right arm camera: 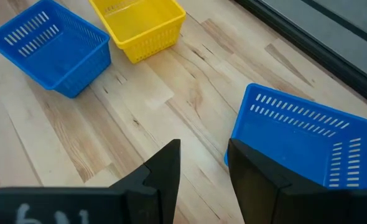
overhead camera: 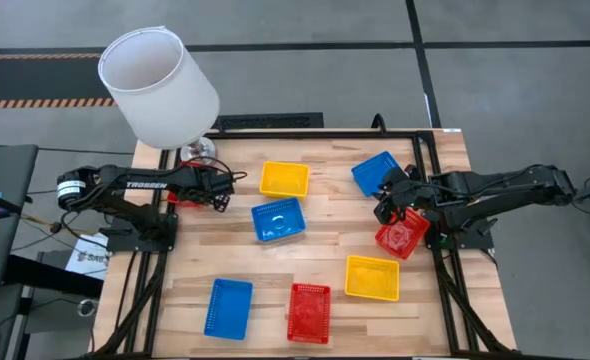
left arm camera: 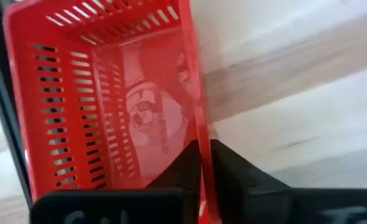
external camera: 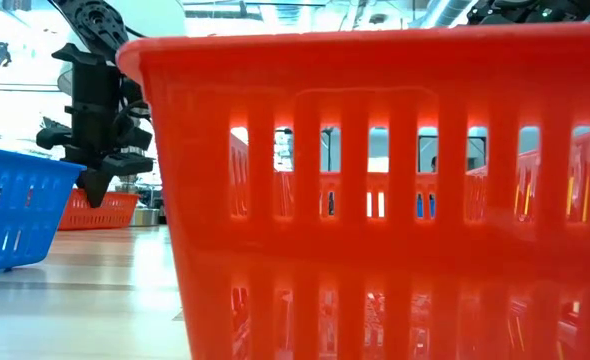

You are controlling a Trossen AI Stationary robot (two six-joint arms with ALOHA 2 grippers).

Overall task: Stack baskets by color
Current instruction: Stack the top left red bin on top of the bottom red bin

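My left gripper (left arm camera: 203,149) is shut on a red basket (left arm camera: 109,106) at the table's far left; in the high view this red basket (overhead camera: 183,197) is mostly hidden under the arm. My right gripper (right arm camera: 202,162) stands open over bare wood beside a blue basket (right arm camera: 301,137) at the far right, holding nothing. A tilted red basket (overhead camera: 402,236) lies just below that arm. On the table rest two yellow baskets (overhead camera: 284,179) (overhead camera: 372,277), two more blue ones (overhead camera: 278,219) (overhead camera: 229,307), and a red one (overhead camera: 309,312) near the front edge. My left gripper pinches the red basket's side wall (left arm camera: 195,118), the wall facing the table's middle, at its rim. One finger (left arm camera: 183,162) is inside the basket and one (left arm camera: 230,168) outside. The fingers come steeply from above. The basket (external camera: 100,210) looks to sit on the table.
A big white lampshade (overhead camera: 160,85) stands at the far left corner, close behind my left arm. A black frame (overhead camera: 415,140) runs along the table's far and side edges. Bare wood lies between the baskets in the middle (overhead camera: 325,235).
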